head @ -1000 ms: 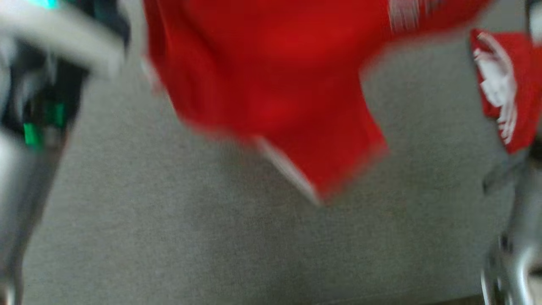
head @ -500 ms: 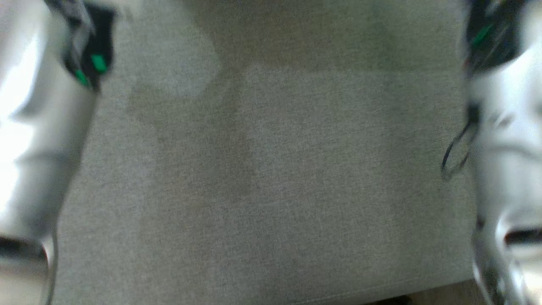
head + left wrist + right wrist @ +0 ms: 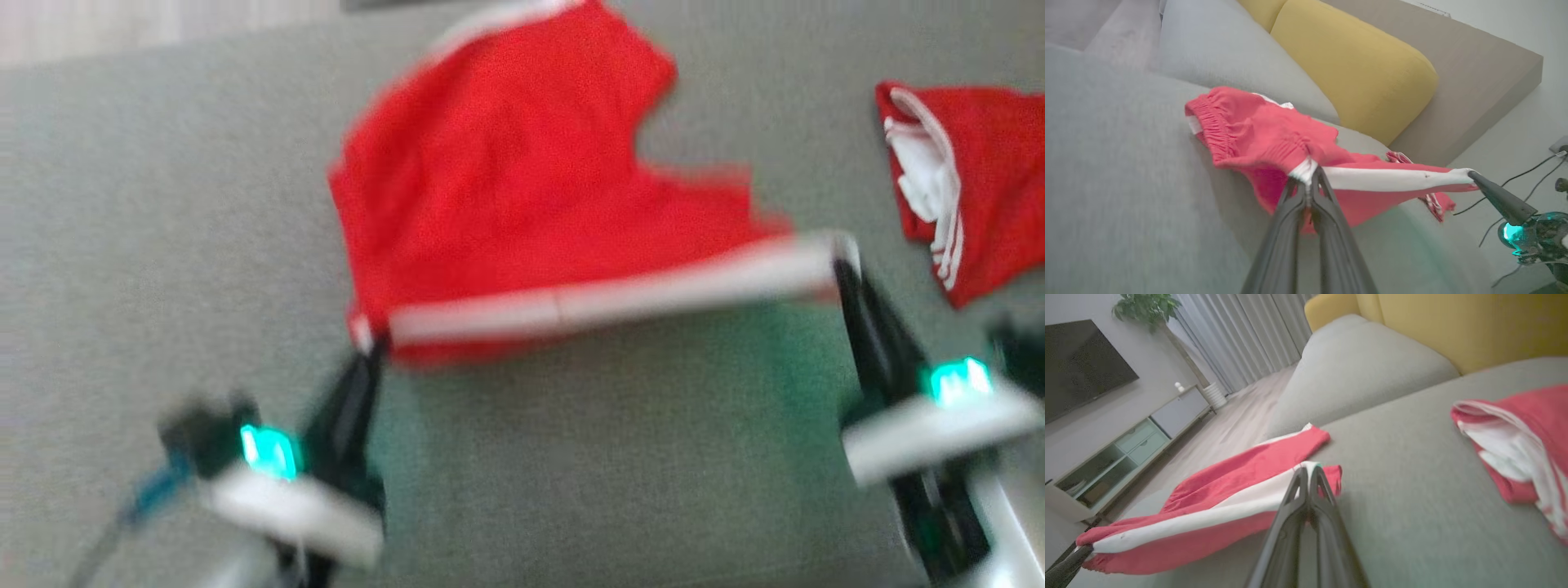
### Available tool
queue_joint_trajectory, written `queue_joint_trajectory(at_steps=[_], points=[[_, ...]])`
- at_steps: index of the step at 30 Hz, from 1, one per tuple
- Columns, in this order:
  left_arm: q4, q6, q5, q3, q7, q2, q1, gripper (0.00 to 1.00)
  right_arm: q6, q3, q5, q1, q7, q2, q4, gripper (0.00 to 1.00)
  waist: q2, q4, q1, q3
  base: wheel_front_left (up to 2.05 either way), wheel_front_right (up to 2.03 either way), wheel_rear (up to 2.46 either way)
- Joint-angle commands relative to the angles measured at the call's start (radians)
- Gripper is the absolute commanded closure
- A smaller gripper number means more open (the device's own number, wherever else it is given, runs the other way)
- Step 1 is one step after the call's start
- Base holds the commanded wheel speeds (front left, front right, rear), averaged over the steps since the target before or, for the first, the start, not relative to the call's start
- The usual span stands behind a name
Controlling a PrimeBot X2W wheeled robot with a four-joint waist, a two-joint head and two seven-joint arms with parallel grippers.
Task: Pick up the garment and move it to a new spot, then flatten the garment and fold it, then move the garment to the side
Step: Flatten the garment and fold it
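The red garment [image 3: 506,188] hung stretched between the 2 grippers above the grey sofa seat [image 3: 571,490], its near edge, marked by a white stripe [image 3: 612,302], pulled taut from left to right. The left gripper [image 3: 367,351] had its jaws closed on the left end of that stripe, and the right gripper [image 3: 841,265] had its jaws closed on the right end. The rest of the cloth trailed away toward the far side of the seat, though the blur made it hard to tell how much of it touched the cushion. A second red garment [image 3: 988,188] lay crumpled on the seat at the far right, apart from the held one. This looked like the step of carrying the garment to its new spot and laying it out to flatten. The next move would likely call for both grippers to lower together with the edge taut, so the cloth settled without wrinkles and stayed clear of the second red garment.
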Motion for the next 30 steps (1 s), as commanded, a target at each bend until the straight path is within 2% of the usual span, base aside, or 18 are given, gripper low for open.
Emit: queue_joint_trajectory(at_steps=[1, 4, 7, 10, 13, 19, 20, 25, 30], points=[[-0.080, 0.025, -0.005, 0.039, -0.012, 0.048, 0.047, 1.00, 0.007, -0.008, 0.005, 0.074, 0.021, -0.042, -0.092, 1.00, 0.0000, 0.030, 0.0004, -0.061, 0.00, 0.00, 0.00], [-0.213, 0.086, -0.015, 0.046, -0.012, 0.069, 0.213, 1.00, 0.007, -0.075, 0.009, 0.266, 0.082, -0.073, -0.238, 1.00, 0.0000, 0.046, 0.0004, -0.087, 0.00, 0.00, 0.00], [-0.332, 0.124, -0.029, 0.028, -0.010, 0.092, 0.328, 1.00, 0.007, -0.154, 0.015, 0.400, 0.144, -0.070, -0.376, 1.00, 0.0000, 0.063, 0.0004, -0.085, 0.00, 0.00, 0.00], [-0.410, 0.130, -0.076, 0.035, -0.007, 0.088, 0.364, 1.00, 0.007, -0.206, 0.016, 0.406, 0.199, -0.056, -0.461, 1.00, 0.0000, 0.080, 0.0004, -0.061, 0.00, 0.00, 0.00], [-0.426, 0.120, -0.117, 0.064, 0.005, 0.071, 0.315, 1.00, 0.007, -0.201, 0.024, 0.300, 0.261, -0.045, -0.472, 1.00, 0.0000, 0.105, 0.0004, -0.014, 0.00, 0.00, 0.00], [-0.294, 0.094, -0.199, 0.123, 0.069, -0.003, 0.091, 1.00, 0.007, -0.128, -0.002, -0.064, 0.367, -0.033, -0.296, 1.00, 0.0000, 0.169, 0.0004, 0.103, 0.00, 0.00, 0.00], [-0.294, 0.094, -0.199, 0.123, 0.069, -0.003, 0.091, 1.00, 0.007, -0.128, -0.002, -0.064, 0.367, -0.033, -0.296, 1.00, 0.0000, 0.169, 0.0004, 0.103, 0.00, 0.00, 0.00], [-0.102, 0.096, -0.214, 0.123, 0.112, -0.101, -0.105, 1.00, 0.007, -0.079, -0.018, -0.324, 0.397, -0.020, -0.071, 1.00, 0.0000, 0.218, 0.0004, 0.166, 0.00, 0.00, 0.00], [0.078, 0.082, -0.197, 0.087, 0.134, -0.185, -0.230, 1.00, 0.007, -0.041, -0.043, -0.478, 0.368, -0.020, 0.146, 1.00, 0.0000, 0.250, 0.0004, 0.185, 0.00, 0.00, 0.00]])
